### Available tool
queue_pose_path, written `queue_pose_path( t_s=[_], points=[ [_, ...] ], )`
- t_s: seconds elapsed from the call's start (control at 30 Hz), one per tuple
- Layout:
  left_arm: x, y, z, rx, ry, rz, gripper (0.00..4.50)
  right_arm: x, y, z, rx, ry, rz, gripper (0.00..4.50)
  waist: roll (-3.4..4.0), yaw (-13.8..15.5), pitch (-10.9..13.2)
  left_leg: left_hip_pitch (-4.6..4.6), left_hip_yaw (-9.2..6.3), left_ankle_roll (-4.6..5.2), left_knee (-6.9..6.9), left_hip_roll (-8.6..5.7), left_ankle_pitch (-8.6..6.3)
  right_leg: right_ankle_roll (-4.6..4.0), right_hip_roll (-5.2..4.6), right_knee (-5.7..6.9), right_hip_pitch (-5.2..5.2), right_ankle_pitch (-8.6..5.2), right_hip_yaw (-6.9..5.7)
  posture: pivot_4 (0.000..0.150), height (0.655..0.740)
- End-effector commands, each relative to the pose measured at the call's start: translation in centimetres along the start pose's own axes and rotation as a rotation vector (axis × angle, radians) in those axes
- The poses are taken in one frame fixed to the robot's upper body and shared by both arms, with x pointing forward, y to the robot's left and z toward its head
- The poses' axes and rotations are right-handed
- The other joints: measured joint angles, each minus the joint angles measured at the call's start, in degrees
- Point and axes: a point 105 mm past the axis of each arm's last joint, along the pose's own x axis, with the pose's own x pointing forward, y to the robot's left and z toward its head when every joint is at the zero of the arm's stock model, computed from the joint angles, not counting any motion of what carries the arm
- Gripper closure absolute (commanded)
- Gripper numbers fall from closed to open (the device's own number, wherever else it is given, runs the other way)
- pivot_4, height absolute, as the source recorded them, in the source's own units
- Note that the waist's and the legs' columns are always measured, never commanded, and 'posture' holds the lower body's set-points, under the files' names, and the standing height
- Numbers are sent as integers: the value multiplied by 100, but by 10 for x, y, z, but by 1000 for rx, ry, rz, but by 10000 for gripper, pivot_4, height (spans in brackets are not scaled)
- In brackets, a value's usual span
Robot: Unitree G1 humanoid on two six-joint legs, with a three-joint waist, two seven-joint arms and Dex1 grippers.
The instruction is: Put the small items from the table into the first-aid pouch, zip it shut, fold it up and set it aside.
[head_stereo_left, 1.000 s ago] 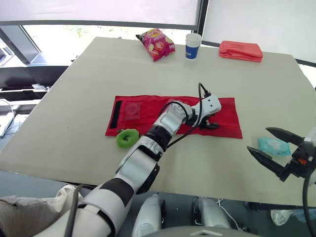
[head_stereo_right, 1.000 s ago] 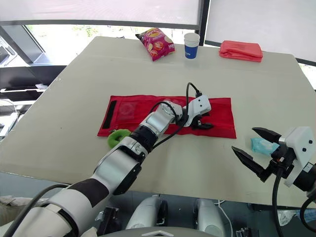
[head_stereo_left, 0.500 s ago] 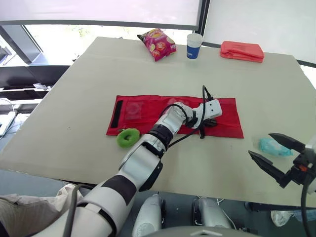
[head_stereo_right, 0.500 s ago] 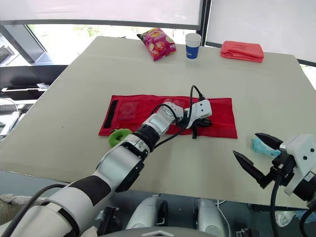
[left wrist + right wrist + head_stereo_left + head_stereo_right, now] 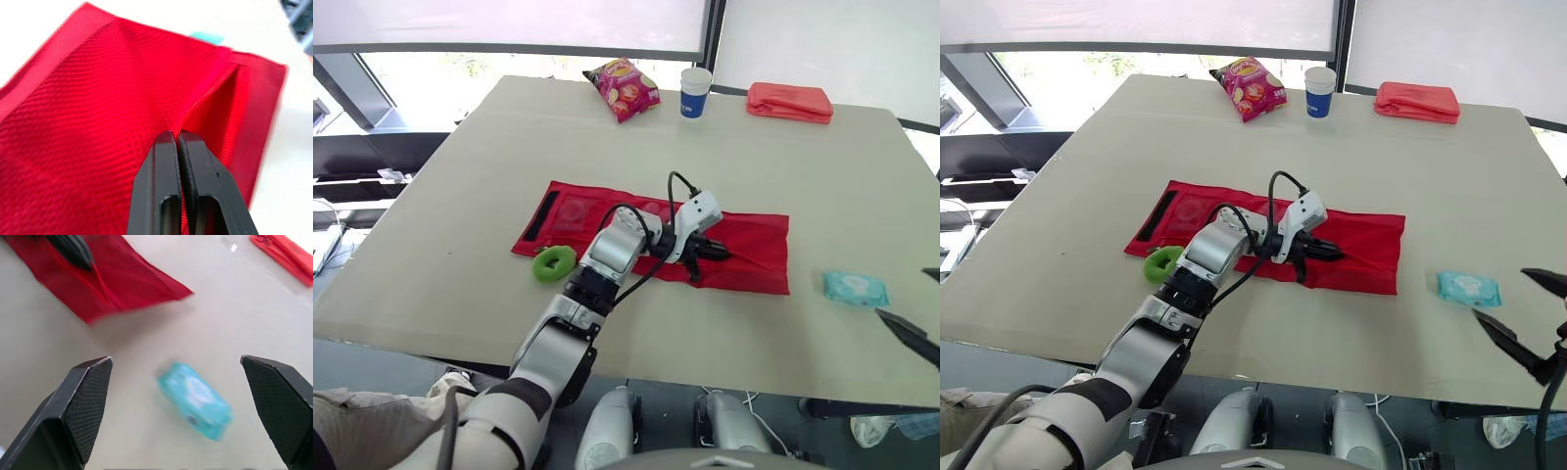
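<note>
- The red pouch (image 5: 754, 245) lies flat and unfolded mid-counter (image 5: 460, 196), presumably laid out for loading.
- The left pincer (image 5: 177, 134) is pressed together on a raised ridge of the pouch's fabric. It looks to be pinching it, either to lift the mouth or to steady it.
- The right pincer (image 5: 174, 360) is spread wide and aimed at the teal wipes packet (image 5: 195, 400), which lies near the pouch's right end, not yet touched.
- A green ring (image 5: 553, 263) waits just beside the pouch's near-left edge.
</note>
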Motion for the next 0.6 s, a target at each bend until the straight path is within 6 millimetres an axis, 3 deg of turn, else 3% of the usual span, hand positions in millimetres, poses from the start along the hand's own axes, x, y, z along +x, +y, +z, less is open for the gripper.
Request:
queue_pose_path(
  t_s=[0.03, 0.1, 0.33, 0.6],
  points=[
    [9, 3, 20, 39, -61, 47, 44358, 18, -3, -10, -57, 102, 102, 0, -2, -6, 1, 3, 6, 0, -1, 0, 0, 0, 2, -1, 0, 0, 8, 1500, 7400],
    [14, 6, 26, 45, -78, 61, 44358, 29, 4, -15, 60, 178, 238, 0, 0, -5, 1, 0, 5, 1, -1, -2, 0, -3, 6, 0, -2, 2, 17, 1500, 7400],
    [19, 8, 31, 60, -100, 70, 44358, 71, -16, -25, -180, 346, 334, 0, 6, -27, 9, -3, -2, 1, -9, -6, 0, -21, 19, -4, -1, 11, 33, 1500, 7400],
    [31, -4, 34, 73, -126, 43, 44358, 100, -41, -42, -255, 463, 455, 0, 16, 7, 10, -5, 15, 1, -4, -8, 0, -7, 26, -10, -5, 21, 61, 1500, 7400]
  ],
)
